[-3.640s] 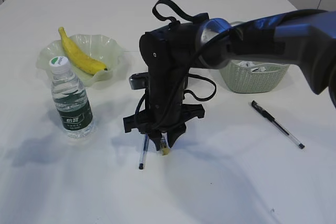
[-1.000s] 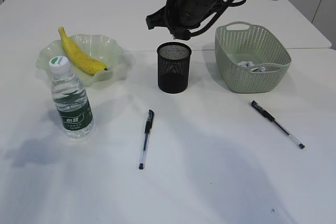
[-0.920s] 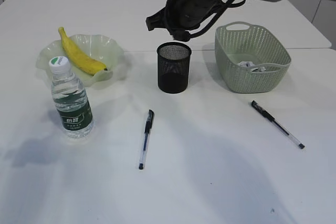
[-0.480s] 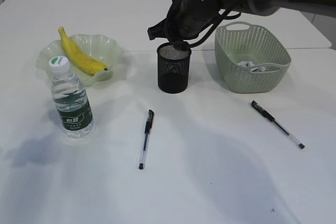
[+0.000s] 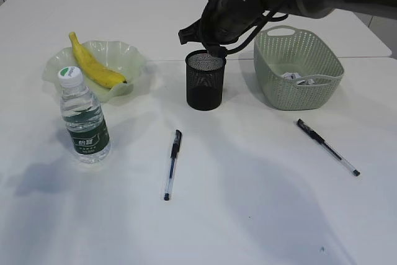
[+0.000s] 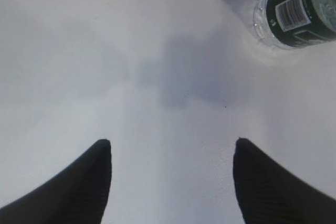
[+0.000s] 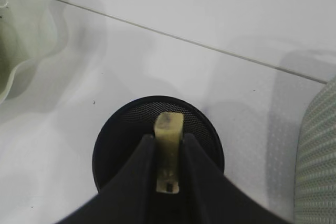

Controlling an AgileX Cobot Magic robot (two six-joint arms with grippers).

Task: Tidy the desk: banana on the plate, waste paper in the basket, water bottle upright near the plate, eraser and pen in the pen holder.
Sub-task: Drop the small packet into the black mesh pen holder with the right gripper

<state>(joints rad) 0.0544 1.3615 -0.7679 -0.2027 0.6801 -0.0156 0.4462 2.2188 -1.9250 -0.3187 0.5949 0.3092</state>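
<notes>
1 item is in hand: the right gripper pinches the eraser between closed jaws, directly above the pen holder. We judge release should follow only once centred over the mouth. The left gripper stands wide, empty.

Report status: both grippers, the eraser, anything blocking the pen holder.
Right gripper shut on eraser, directly above pen holder mouth. Left gripper open, empty, over bare desk by water bottle. Holder mouth unobstructed.
</notes>
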